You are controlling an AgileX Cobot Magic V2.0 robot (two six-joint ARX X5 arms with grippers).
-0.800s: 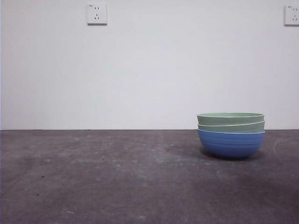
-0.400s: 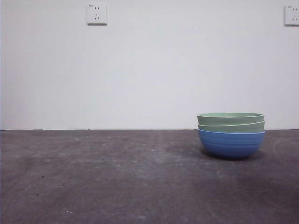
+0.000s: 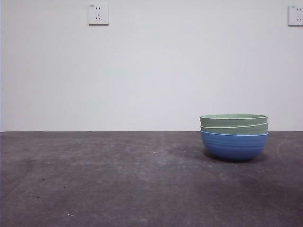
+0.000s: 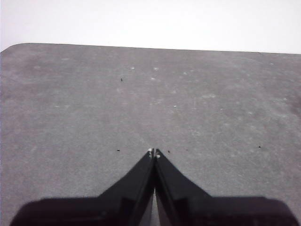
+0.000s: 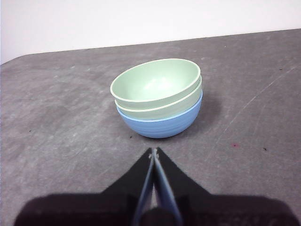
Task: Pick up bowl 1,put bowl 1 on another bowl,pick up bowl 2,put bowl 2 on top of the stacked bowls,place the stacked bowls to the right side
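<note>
The stacked bowls stand on the right part of the table in the front view: a blue ribbed bowl [image 3: 234, 146] at the bottom, with two pale green bowls [image 3: 234, 124] nested in it. The right wrist view shows the same stack, the blue bowl [image 5: 162, 123] under the green bowls [image 5: 156, 84], a short way ahead of my right gripper [image 5: 153, 151], which is shut and holds nothing. My left gripper [image 4: 154, 152] is shut too, over bare table with no bowl near it. Neither arm appears in the front view.
The dark grey table [image 3: 118, 179] runs back to a white wall carrying two sockets [image 3: 98, 14]. The table's rounded far corner [image 4: 14, 47] shows in the left wrist view.
</note>
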